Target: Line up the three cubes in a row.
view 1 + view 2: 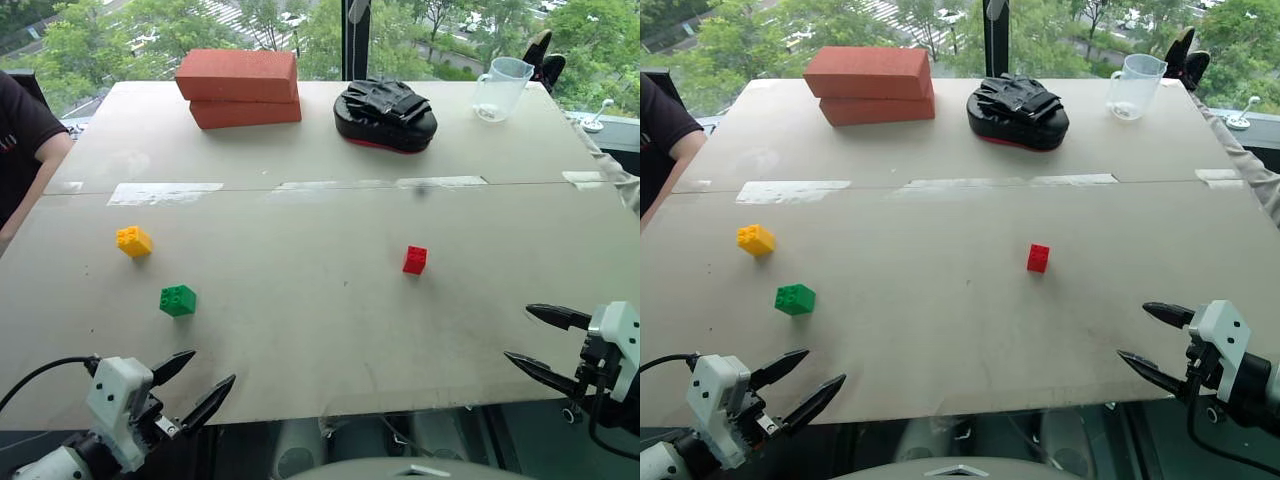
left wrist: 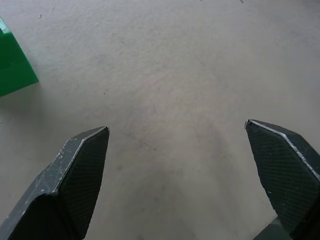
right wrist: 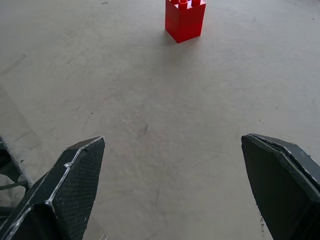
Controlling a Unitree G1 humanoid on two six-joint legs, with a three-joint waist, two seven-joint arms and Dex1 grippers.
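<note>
Grey table (image 1: pixel 320 330) before a window (image 1: pixel 100 40) onto green trees.

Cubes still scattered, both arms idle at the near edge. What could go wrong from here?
1. The red cube sits far from the yellow cube and green cube; carrying it across risks a drop or tumble.
2. Yellow and green lie close together, so the open left end effector reaching for one may nudge the other.
3. The cubes are small next to the wide-open right end effector; an off-centre close could flick the red cube away.
</note>
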